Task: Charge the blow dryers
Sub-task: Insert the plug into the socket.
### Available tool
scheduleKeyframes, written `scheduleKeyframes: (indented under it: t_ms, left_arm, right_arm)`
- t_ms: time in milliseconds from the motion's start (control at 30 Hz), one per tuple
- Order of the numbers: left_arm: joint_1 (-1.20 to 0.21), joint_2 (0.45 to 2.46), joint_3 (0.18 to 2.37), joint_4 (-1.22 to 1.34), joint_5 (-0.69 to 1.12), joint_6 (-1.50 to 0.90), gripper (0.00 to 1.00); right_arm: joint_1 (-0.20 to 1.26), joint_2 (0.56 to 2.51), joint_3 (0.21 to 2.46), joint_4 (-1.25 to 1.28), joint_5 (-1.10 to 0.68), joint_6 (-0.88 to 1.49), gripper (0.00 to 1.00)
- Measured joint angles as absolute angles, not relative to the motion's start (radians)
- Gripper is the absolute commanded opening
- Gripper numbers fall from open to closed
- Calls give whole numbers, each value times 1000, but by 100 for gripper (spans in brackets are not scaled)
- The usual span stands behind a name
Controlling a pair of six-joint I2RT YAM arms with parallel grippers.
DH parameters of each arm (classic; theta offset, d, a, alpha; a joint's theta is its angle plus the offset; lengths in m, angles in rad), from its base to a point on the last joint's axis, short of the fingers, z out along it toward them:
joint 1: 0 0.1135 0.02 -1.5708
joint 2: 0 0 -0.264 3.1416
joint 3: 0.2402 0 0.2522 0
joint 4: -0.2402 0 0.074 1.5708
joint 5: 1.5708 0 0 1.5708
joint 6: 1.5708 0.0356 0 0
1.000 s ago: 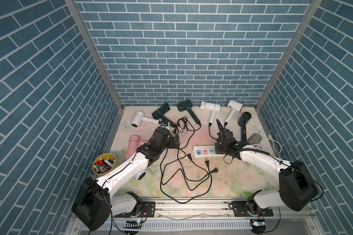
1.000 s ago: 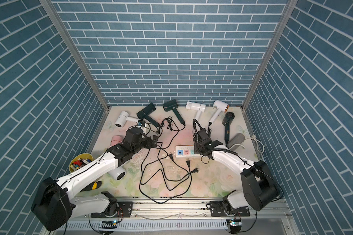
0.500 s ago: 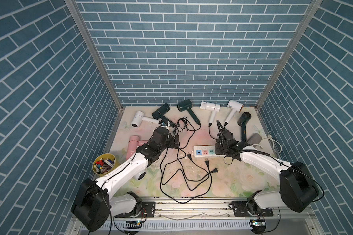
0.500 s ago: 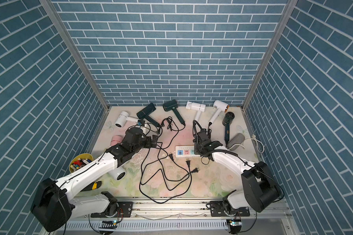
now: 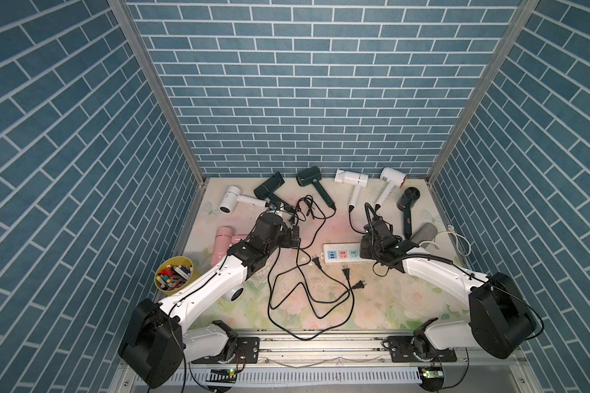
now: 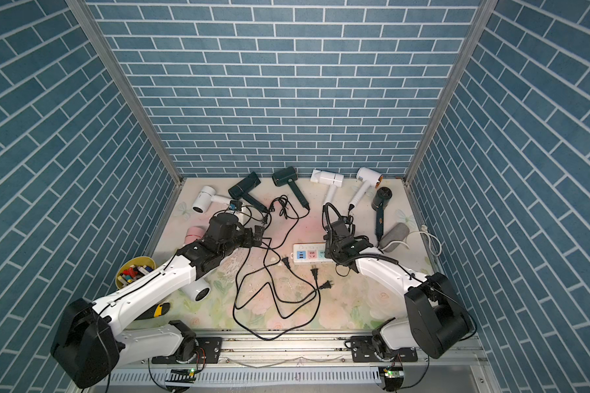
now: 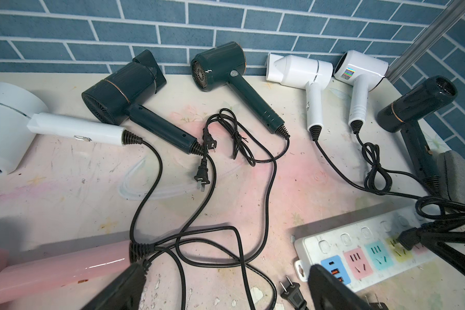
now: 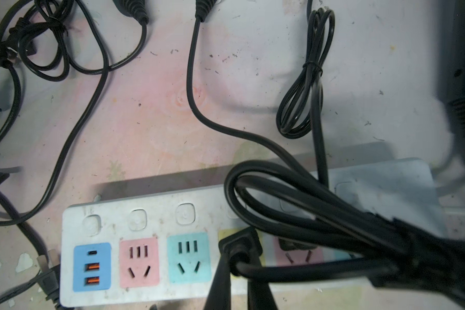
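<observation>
Right elbow (image 5: 499, 314) outward; 8 blow dryers (image 5: 309, 177)

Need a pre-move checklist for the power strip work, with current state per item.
1. Right gripper shut on the plug at the yellow socket: ok.
2. That plug fully seated: cannot tell; the gripper and looped cord hide the pins.
3. Left gripper open, holding nothing: ok.
4. Pink socket and teal socket free on the power strip: ok.
5. All blow dryers plugged in: not ok; loose plugs lie beside the strip.
6. Cords untangled: not ok; they cross each other.
</observation>
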State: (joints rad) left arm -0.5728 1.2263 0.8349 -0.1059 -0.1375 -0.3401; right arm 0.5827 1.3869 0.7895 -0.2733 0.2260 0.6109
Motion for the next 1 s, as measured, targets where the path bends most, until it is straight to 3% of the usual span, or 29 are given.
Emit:
scheduleKeyframes:
  t_ms: [1000]
  left_arm:
    - [-573,1217,824,-99,-134,-340,100]
  right_arm:
    - [585,1370,745,-198,244,633,0]
